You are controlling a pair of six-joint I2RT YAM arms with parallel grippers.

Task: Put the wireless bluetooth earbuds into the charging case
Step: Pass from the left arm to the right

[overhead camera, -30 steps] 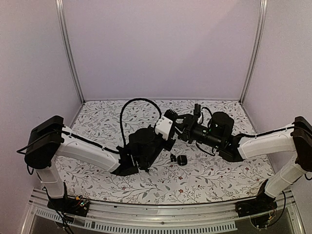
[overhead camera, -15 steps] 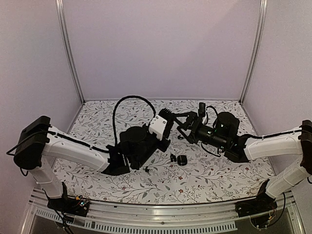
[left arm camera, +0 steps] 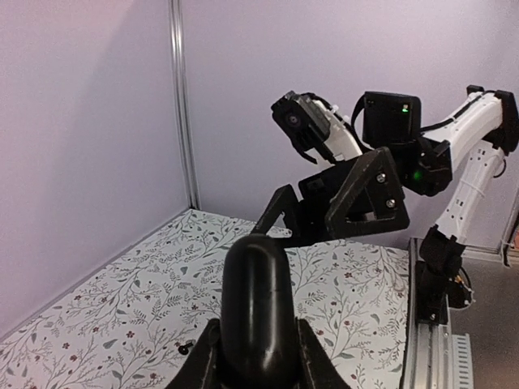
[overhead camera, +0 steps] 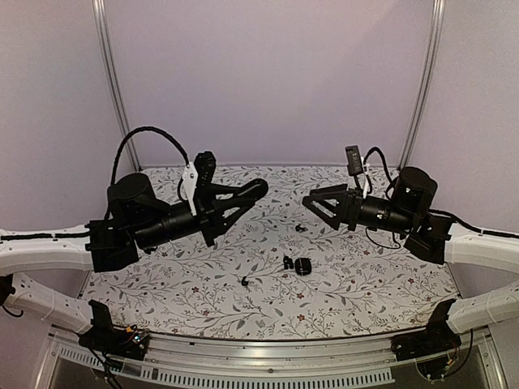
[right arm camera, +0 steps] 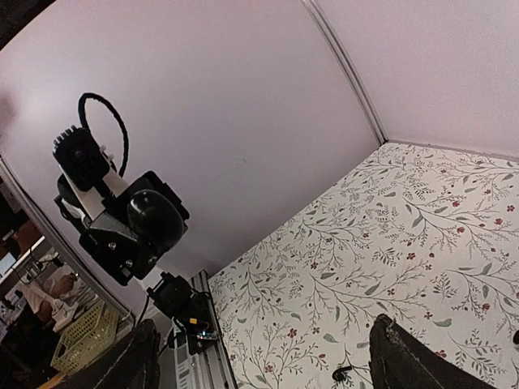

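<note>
My left gripper (overhead camera: 251,192) is raised above the table's left half, shut on a black pebble-shaped charging case (left arm camera: 255,308) that stands upright between its fingers (left arm camera: 312,365). The case's lid looks closed. The right gripper (overhead camera: 318,212) hangs opposite it in the air, open and holding nothing; its fingers (right arm camera: 409,356) stand wide apart. Tiny black earbuds lie on the floral table: one (overhead camera: 288,262) at the centre, one (overhead camera: 300,229) further back, one (overhead camera: 244,281) nearer the front. An earbud (right arm camera: 342,374) shows low in the right wrist view, and another earbud (left arm camera: 185,348) in the left wrist view.
A small round black object (overhead camera: 303,267) lies beside the centre earbud. Pale walls with metal corner posts (overhead camera: 113,89) enclose the floral table (overhead camera: 365,284) on three sides. An aluminium rail (overhead camera: 259,348) runs along the near edge between the arm bases.
Both arms rose and drew apart from the centre. The left gripper swung back left, carrying the case. The right gripper opened wide and pulled back to the right.
</note>
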